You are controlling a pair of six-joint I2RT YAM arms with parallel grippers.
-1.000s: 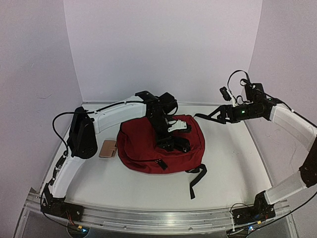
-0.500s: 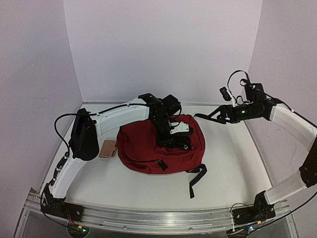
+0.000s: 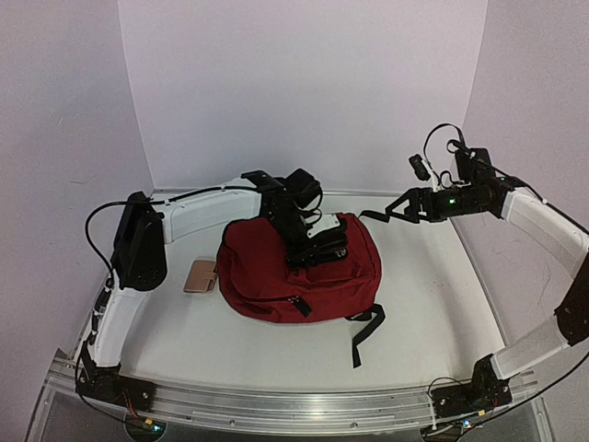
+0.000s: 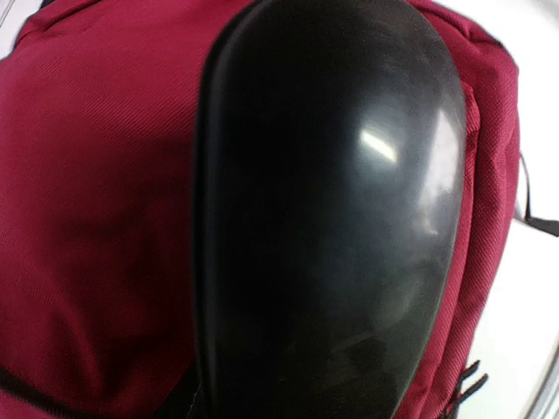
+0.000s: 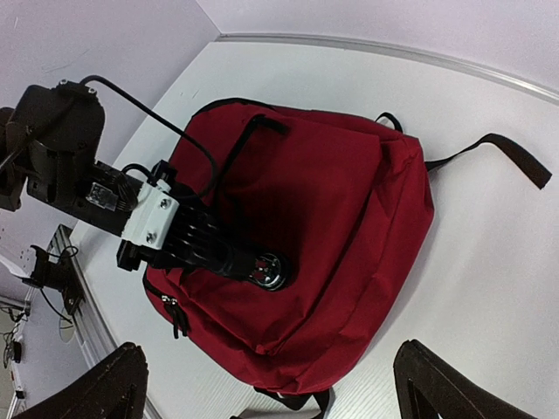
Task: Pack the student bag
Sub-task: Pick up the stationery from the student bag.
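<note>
Table [image 3: 428, 295]: student bag [image 3: 262, 276] beneath left tool [image 3: 322, 254]

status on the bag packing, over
Left gripper shut on black object over student bag. Right gripper open, off the bag. Tan item beside bag, not blocking.

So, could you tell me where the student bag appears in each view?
Top external: student bag in the centre, on the table.
Left wrist: fills the frame, behind the black object.
Right wrist: centre of the frame.
Shared landmark: the black object over the bag.
</note>
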